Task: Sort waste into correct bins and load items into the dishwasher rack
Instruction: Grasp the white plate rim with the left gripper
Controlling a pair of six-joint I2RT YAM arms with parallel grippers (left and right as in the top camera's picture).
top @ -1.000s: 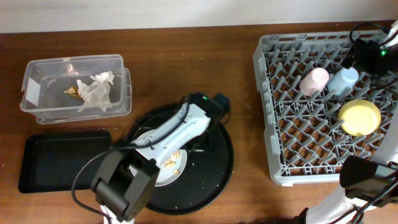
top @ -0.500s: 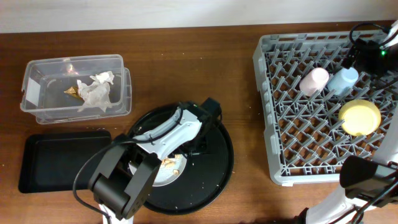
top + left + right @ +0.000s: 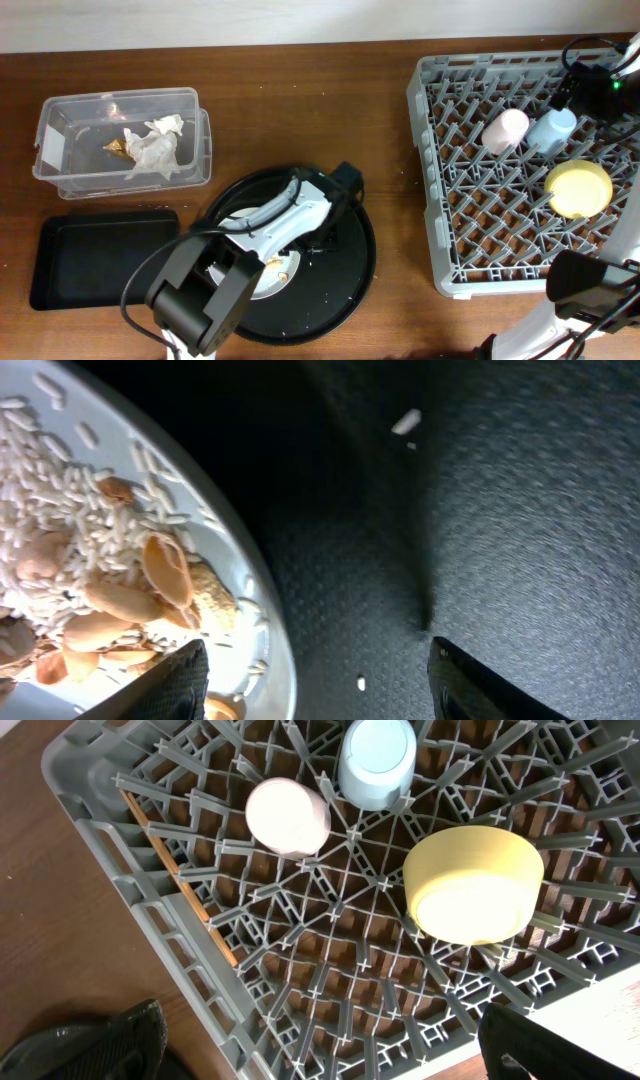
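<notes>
while the grey-white plate [image 3: 268, 283] has stayed on the round black tray [image 3: 340, 270] over the last second, the left arm has come down toward the plate's rim, its fingers now closing. in the left wrist view the left gripper [image 3: 310, 690] has its fingers [image 3: 170, 678] apart and holds nothing. the plate's rim runs between them, with food scraps [image 3: 110, 590] of rice and nut shells just inside it. this reads as the start of a rim grasp, not yet made.

the tissue [image 3: 150, 145] and wrapper [image 3: 115, 147] lie in the clear tub [image 3: 60, 170], and the black rectangular tray [image 3: 100, 258] shows no scraps. the pink cup [image 3: 505, 130], blue cup [image 3: 552, 128] and yellow bowl [image 3: 578, 188] sit in the dishwasher rack [image 3: 430, 200]. the right gripper [image 3: 320, 1030] hangs spread and unladen above them. the scraps and the plate appear to be what remains.
</notes>
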